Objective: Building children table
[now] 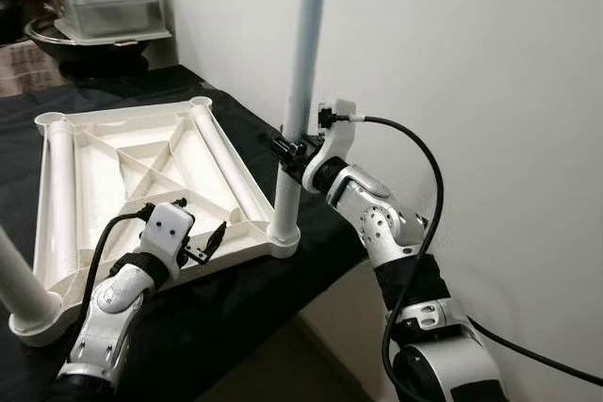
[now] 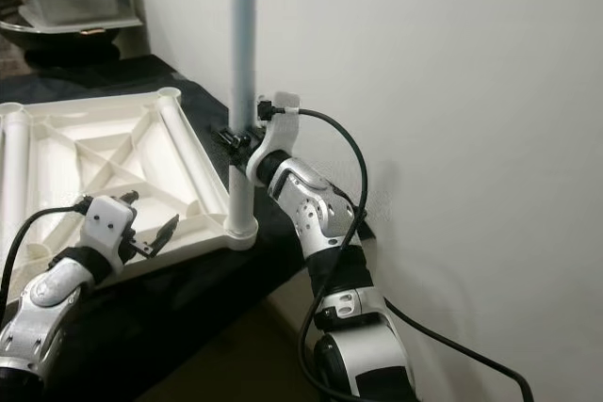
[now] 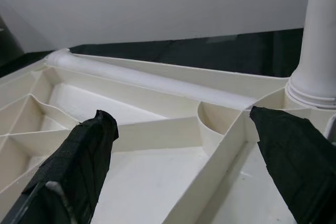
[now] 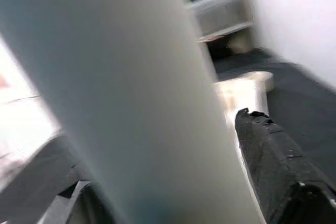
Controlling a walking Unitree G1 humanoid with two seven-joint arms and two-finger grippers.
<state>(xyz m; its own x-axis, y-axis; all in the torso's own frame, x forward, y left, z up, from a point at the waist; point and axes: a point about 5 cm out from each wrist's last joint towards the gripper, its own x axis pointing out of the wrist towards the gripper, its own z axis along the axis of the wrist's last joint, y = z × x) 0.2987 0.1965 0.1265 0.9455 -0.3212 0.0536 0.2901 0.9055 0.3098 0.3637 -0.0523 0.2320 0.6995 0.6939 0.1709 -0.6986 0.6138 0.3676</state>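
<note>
Nearest, from the head, the left gripper [image 1: 209, 240] hovers spread over the upturned white tabletop [image 1: 141, 171] on black cloth [image 1: 236, 313]. Its wrist view shows both fingers [image 3: 79, 166] apart, holding nothing. Right gripper [image 1: 287, 146] clamps the upright leg [image 4: 121, 103] in the corner socket.

— How's the light?
— Even and soft; the white wall [image 1: 490, 63] is bright, and the black cloth [image 1: 236, 317] swallows shadows.
— Sharpness?
— Head views are crisp. In the right wrist view the pole [image 4: 121, 93] is a blurred, washed-out mass with glare at the left.
</note>
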